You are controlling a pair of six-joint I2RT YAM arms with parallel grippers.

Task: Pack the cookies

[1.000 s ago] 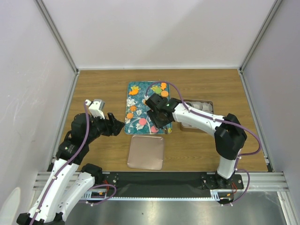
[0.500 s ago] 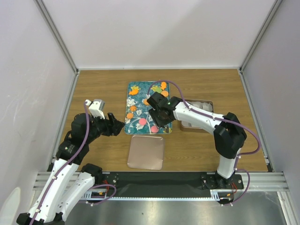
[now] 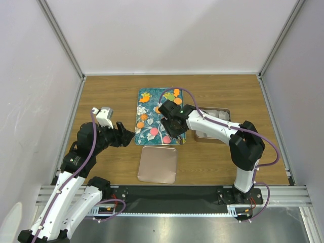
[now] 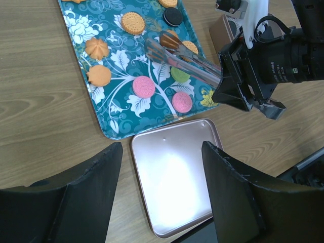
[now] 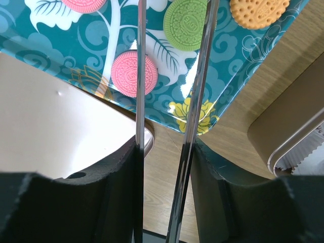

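The cookies, small round discs in orange [image 4: 133,23], black [image 4: 173,16], pink [image 4: 144,86] and green [image 4: 179,74], lie on the teal flowered tray [image 3: 147,109]. My right gripper [image 5: 164,152] is shut on metal tongs [image 4: 182,58], one arm against each finger. The tongs reach over the tray, and their tips sit by an orange cookie [image 4: 169,38]. In the right wrist view the arms of the tongs straddle a green cookie [image 5: 187,23], with a pink one [image 5: 133,74] just to their left. My left gripper [image 4: 161,147] hangs open and empty near the tray's left corner.
A rose-gold tin lid [image 3: 158,164] lies flat in front of the tray. The open tin [image 3: 226,112] with a white paper liner stands right of the tray, partly under the right arm. Grey walls close in the wooden table on three sides.
My right gripper with the tongs has hardly moved. The left arm has not moved.
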